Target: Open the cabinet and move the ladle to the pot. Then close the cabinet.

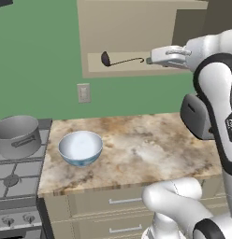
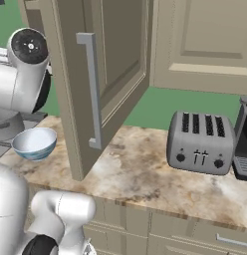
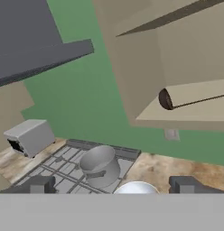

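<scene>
Up on the open shelf of the cabinet (image 1: 136, 28), in the left base view, the ladle (image 1: 119, 60) lies flat with its dark scoop to the left and its thin handle running right, almost level. The gripper (image 1: 149, 59) sits just beside the handle's right tip, at the same height, so the ladle's long axis points nearly straight at the fingers; judging from this, the grasp means closing in leftward along the shelf. Below, the pot (image 1: 17, 135) stands on the stove at far left, with the white-and-blue bowl (image 1: 80, 147) on the tabletop (image 1: 150, 144) between.

From the right base view, the cabinet door (image 2: 100, 74) is swung wide toward the camera, its long silver bar handle (image 2: 91, 89) upright. A toaster (image 2: 201, 142) sits on the tabletop to the right.

Along the hand view, the two fingers (image 3: 38, 185) stand wide apart with nothing between them. The ladle's round scoop faces the camera on the shelf at upper right, slim and dark grey, and the pot lies low near centre on the stove grate.
</scene>
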Tool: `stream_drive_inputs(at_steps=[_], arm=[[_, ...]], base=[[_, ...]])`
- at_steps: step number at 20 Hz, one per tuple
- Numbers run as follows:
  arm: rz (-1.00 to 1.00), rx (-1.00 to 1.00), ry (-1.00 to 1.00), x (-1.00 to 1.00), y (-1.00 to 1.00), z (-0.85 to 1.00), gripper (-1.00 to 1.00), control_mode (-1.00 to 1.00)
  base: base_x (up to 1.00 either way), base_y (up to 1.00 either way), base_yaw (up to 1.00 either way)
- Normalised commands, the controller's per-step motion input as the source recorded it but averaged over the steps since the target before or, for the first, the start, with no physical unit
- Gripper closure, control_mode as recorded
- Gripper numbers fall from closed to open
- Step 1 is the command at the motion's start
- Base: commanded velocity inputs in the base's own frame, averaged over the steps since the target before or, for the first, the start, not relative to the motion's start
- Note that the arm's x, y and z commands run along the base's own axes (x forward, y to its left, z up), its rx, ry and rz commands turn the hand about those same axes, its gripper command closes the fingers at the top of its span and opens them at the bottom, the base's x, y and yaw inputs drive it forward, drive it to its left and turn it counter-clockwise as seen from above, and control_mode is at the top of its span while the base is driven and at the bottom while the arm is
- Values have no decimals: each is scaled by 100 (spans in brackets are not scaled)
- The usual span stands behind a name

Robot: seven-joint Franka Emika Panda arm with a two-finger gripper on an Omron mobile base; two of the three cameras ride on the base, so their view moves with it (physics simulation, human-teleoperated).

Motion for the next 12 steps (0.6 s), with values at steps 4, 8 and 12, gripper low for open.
stream_drive_inputs(at_steps=[4,8,12], arm=[[14,0,11,49,0,0,-100,-100],[13,-1,12,43,0,-7,-100,-100],[11,-5,9,34,9,-28,-100,-100]], base=[[0,0,0],[0,0,0],[0,0,0]])
